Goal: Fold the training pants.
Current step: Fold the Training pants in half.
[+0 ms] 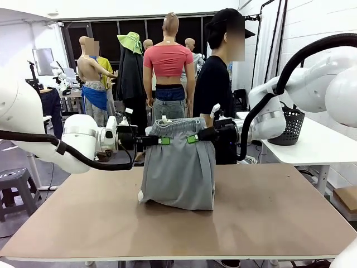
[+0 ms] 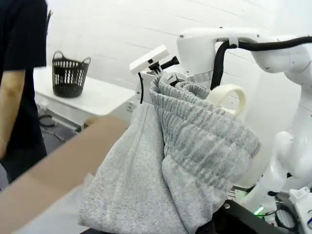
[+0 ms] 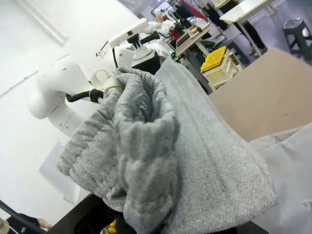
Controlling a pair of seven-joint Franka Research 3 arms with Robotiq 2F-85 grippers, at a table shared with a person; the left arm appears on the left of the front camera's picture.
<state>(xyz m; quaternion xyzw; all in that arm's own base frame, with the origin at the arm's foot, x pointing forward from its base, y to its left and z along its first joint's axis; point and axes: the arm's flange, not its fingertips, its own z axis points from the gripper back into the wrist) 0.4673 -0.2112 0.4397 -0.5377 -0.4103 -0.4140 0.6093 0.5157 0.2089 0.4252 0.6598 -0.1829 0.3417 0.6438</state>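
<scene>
Left gripper [image 1: 163,140] and right gripper [image 1: 192,138] pinch the waistband of the training pants [image 1: 178,167] from either side, fingers closed on fabric, apparently firmly. Pants hang lifted, lower end straight over the table [image 1: 268,212] at mid-depth, mid-width. Person [image 1: 215,84] stands behind.

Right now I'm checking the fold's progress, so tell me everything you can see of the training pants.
The training pants are light grey, soft jersey-like fabric with a gathered elastic waistband on top. They hang in the air by the waistband, the left hand pinching one side and the right hand the other. The lower part hangs smooth over the brown table, straight to the bottom. A pale drawcord loop shows at the waistband in the left wrist view.
</scene>
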